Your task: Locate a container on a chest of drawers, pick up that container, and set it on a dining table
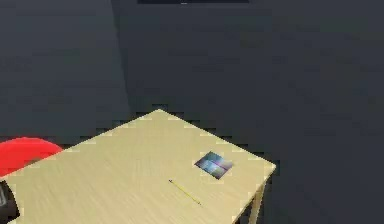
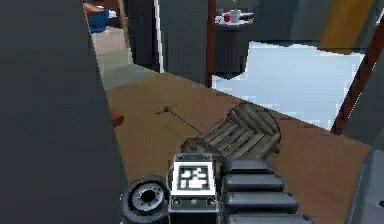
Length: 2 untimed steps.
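A light wooden table (image 1: 150, 165) stands ahead in the forward view, set against dark walls. On it lie a small square picture-like item (image 1: 214, 165) and a thin pencil-like stick (image 1: 184, 190). In the arm side view the arm's white marker square (image 2: 195, 180) sits at the bottom edge, with the gripper's dark body (image 2: 150, 198) just right of it. A brown slatted wooden thing (image 2: 245, 135) shows right behind the marker, over the wooden floor. I cannot make out the fingers, and I cannot tell whether the gripper holds anything.
A red rounded object (image 1: 22, 155) sits at the table's left side. In the arm side view a dark wall (image 2: 50, 110) takes up the left. Farther out lie a pale rug (image 2: 295, 80) and a dark cabinet (image 2: 232, 50) with a small red-and-white thing (image 2: 232, 17) on top.
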{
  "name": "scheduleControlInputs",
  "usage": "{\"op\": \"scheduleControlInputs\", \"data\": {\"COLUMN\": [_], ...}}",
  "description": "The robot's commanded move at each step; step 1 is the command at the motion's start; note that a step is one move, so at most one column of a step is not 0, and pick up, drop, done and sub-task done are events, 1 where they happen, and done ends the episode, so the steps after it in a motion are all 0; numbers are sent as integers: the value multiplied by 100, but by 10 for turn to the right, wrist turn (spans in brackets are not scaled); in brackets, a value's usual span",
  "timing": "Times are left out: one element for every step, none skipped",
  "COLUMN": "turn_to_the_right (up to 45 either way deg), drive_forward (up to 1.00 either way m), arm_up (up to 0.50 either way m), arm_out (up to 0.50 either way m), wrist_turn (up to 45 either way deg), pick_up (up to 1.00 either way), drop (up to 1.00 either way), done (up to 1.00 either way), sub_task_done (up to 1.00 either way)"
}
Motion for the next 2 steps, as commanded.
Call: {"op": "scheduleControlInputs", "data": {"turn_to_the_right": [450, 90], "drive_forward": [0, 0], "arm_up": [0, 0], "arm_out": [0, 0], "wrist_turn": [0, 0], "pick_up": [0, 0], "drop": [0, 0], "done": [0, 0], "sub_task_done": [0, 0]}}
